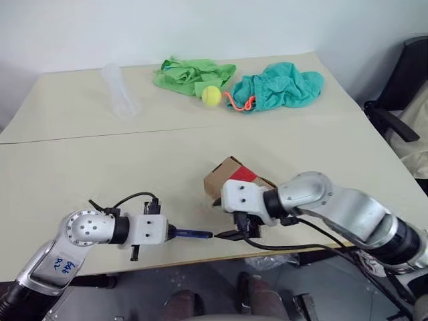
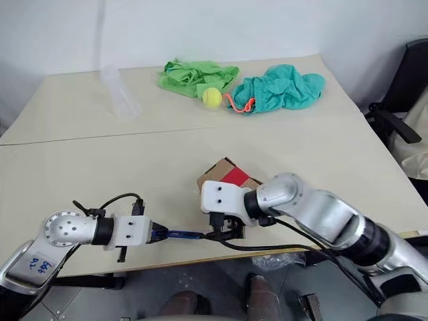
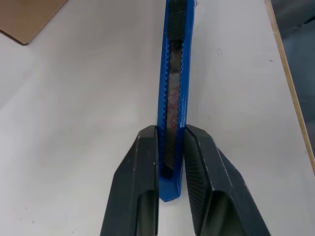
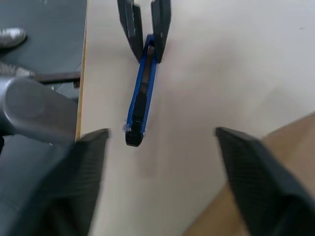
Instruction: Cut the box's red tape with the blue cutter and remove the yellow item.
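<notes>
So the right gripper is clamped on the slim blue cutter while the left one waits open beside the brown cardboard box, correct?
Not quite: the sides are swapped. The left gripper is clamped on the slim blue cutter, as the left wrist view shows; the right gripper is open beside the brown cardboard box.

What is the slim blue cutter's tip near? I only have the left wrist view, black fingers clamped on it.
Observer: In the right wrist view the right gripper stands open, and the blue cutter's dark tip lies between its fingers, untouched.
Operator: Where is the brown cardboard box?
Observer: The box sits on the beige table just behind the right gripper, with the red tape on its top face.
Operator: Anything farther back?
Observer: A yellow-green tennis ball lies between a green cloth and a teal cloth at the far edge.
</notes>
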Action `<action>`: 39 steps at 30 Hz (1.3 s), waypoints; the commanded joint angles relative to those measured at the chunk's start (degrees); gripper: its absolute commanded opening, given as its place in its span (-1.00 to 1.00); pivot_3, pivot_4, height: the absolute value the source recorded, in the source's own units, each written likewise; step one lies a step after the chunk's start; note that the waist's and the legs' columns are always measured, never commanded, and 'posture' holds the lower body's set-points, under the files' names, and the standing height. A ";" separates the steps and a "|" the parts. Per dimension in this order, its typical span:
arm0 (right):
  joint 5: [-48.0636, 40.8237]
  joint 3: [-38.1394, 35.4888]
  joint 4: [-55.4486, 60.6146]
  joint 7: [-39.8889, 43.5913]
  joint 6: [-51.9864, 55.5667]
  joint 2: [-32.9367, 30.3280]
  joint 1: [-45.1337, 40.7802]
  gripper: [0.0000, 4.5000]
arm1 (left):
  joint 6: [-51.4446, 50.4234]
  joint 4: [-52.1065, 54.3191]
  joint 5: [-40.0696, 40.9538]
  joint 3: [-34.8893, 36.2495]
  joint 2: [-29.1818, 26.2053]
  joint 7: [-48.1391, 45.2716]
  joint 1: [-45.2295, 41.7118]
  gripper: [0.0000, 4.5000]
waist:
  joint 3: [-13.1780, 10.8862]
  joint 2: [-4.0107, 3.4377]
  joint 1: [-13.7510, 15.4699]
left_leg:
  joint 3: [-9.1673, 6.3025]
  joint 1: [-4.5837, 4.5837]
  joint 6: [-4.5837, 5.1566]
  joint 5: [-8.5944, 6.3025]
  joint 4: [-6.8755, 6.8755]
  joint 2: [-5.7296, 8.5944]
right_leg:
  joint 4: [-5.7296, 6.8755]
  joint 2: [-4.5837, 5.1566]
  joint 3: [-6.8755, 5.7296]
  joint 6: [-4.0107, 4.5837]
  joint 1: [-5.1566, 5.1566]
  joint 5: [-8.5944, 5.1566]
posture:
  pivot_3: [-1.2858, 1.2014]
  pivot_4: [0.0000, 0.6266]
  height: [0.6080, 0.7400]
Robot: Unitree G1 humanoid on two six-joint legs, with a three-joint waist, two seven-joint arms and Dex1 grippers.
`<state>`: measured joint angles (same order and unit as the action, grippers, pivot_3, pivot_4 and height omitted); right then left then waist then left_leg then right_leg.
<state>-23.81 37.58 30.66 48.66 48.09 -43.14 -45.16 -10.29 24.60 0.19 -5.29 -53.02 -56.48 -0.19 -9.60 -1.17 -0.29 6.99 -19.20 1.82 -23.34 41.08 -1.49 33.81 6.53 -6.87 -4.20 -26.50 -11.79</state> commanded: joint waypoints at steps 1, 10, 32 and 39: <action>5.91 2.95 -1.38 2.00 -5.01 3.63 -2.35 -0.07 | -4.72 -0.41 -3.10 1.24 -2.18 1.59 4.64 -0.82 | 0.00 0.01 -0.50 | 0.01 0.02 -0.04 -0.02 0.00 -0.04 | 0.01 -0.01 0.00 0.04 0.00 -0.03 | 0.03 -0.52 1.00; 13.94 5.09 -5.31 6.85 -10.99 7.50 -1.76 -0.98 | -6.46 -0.61 -2.50 3.64 -5.03 2.00 6.00 -0.82 | 0.01 0.03 -1.68 | -0.07 0.11 -0.50 0.05 -0.09 -0.32 | 0.21 -0.25 -0.17 0.35 -0.05 -0.20 | 0.03 -0.52 1.00; 26.57 7.36 -15.23 9.57 -17.40 17.90 -0.37 -0.98 | -6.51 -3.84 -1.32 -1.68 -0.68 0.98 -1.48 -0.82 | 0.02 0.06 -1.01 | -0.28 0.10 -0.57 0.25 -0.10 -0.18 | 0.48 -0.08 -0.37 0.53 -0.06 -0.28 | 0.03 -0.52 1.00; 28.27 6.87 -16.68 10.15 -18.56 18.24 0.28 -0.98 | -5.90 -4.83 -1.28 -2.69 -0.29 0.42 -3.02 -0.82 | 0.02 0.06 -1.07 | -0.30 0.10 -0.57 0.26 -0.11 -0.18 | 0.48 -0.09 -0.41 0.52 -0.05 -0.27 | 0.03 -0.52 1.00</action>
<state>3.53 45.13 13.77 58.52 30.10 -25.38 -45.37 -15.56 22.07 0.43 -5.49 -53.91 -55.97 -4.15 -9.57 -1.12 -1.35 6.68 -19.10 1.25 -23.08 40.97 -1.68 34.29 6.44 -7.29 -3.68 -26.55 -12.06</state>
